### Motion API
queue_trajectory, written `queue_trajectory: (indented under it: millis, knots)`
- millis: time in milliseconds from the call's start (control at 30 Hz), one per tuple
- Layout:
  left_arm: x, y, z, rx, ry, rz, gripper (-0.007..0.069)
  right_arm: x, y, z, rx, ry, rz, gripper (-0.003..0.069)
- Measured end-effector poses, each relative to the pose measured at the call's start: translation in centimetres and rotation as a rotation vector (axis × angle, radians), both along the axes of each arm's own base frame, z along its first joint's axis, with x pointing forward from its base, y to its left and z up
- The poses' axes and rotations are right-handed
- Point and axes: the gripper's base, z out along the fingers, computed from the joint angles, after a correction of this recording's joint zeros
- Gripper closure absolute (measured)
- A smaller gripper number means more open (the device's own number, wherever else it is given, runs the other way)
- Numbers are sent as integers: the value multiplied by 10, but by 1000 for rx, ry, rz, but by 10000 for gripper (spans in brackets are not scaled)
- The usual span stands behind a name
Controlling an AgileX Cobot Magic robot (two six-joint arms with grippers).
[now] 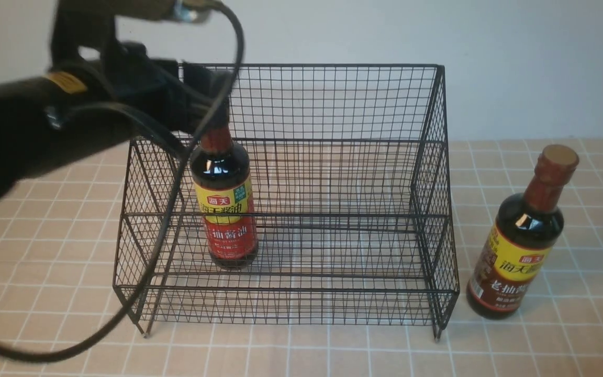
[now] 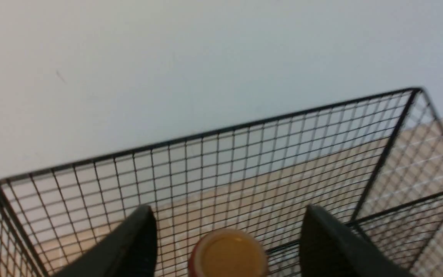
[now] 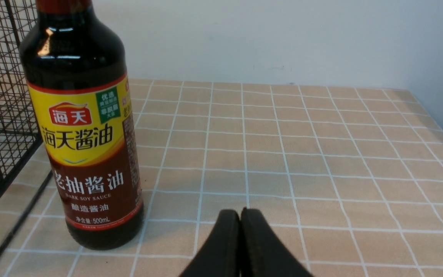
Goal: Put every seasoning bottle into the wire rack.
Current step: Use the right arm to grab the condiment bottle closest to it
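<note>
Red-label bottle (image 1: 225, 209) stands upright inside the wire rack (image 1: 333, 104), left side, probably on the lower front tier; the mesh makes that hard to confirm. Left gripper (image 2: 227, 215) is open, fingers either side of the tan cap (image 2: 227, 256) and clear of it. Brown-label bottle (image 1: 521, 235) is on the table (image 1: 568, 340), just right of the rack. Right gripper (image 3: 240, 219) is closed and empty, low near that bottle.
</note>
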Motion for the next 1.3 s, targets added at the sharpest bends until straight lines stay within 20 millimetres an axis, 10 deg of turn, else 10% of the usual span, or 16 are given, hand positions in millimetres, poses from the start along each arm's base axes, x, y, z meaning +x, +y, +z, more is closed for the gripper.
queue_trajectory:
  millis: [333,900,1300]
  knots:
    - [-76,16,29,72,110,-180,616,0,0,0,0,0,0,673]
    - [-165,54,15,-59,89,-134,631,0,0,0,0,0,0,673]
    - [-184,67,20,17,-32,-98,631,0,0,0,0,0,0,673]
